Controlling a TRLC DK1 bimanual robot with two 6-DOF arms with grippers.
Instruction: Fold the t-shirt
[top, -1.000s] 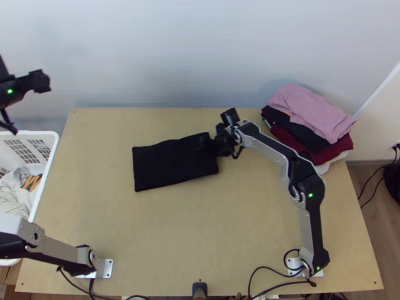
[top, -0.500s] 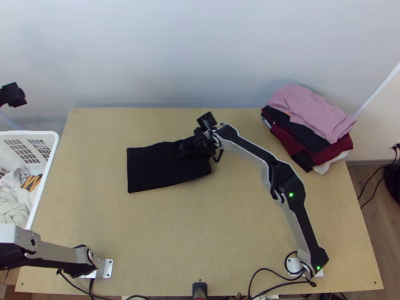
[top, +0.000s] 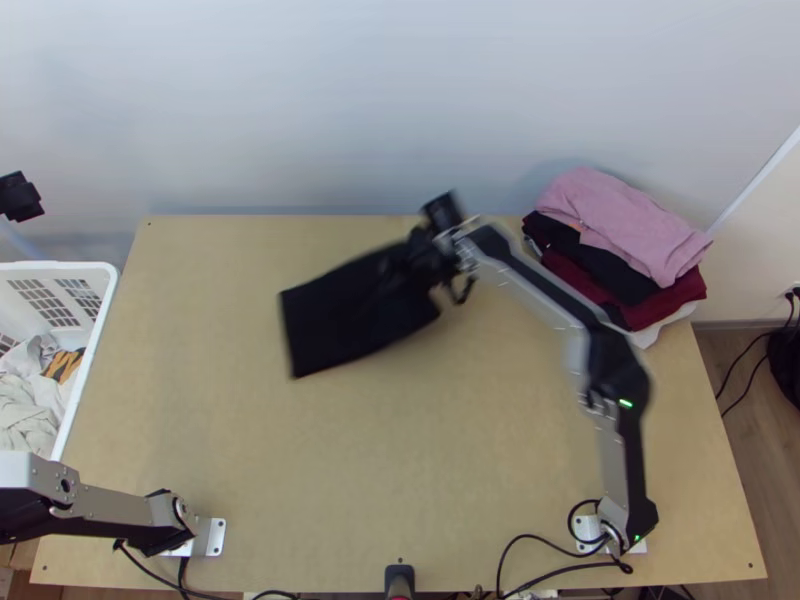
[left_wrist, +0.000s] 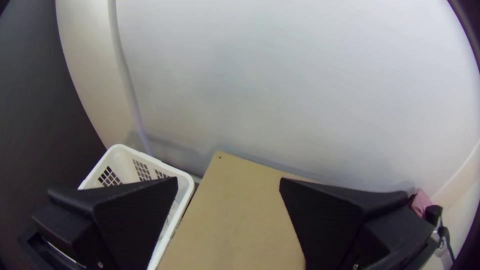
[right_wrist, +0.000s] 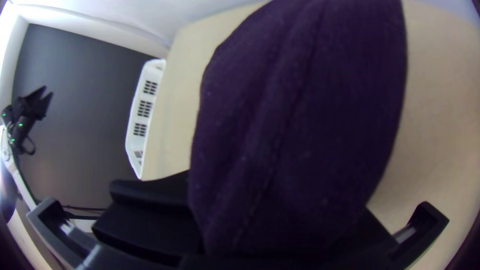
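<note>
- Black left gripper (top: 20, 197): fingers spread, holding nothing, beyond the basket.
- White plastic basket (top: 85, 268) with garments inside, beside the table.
- Black cloth t-shirt (top: 350, 312), folded into a rough rectangle, mid-table toward the wall.
- Black right gripper (top: 418, 262): clamped on the shirt's right end.
- Pink, black, dark-red and white cloth pile (top: 625, 225), far right.

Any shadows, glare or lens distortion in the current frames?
Top view: soft shadow on the wall beside the clothes pile. Left wrist view: fisheye bend in the wall's far edge, dark corners. Right wrist view: same dark corners, basket bowed, bright glare at the upper-left edge.
</note>
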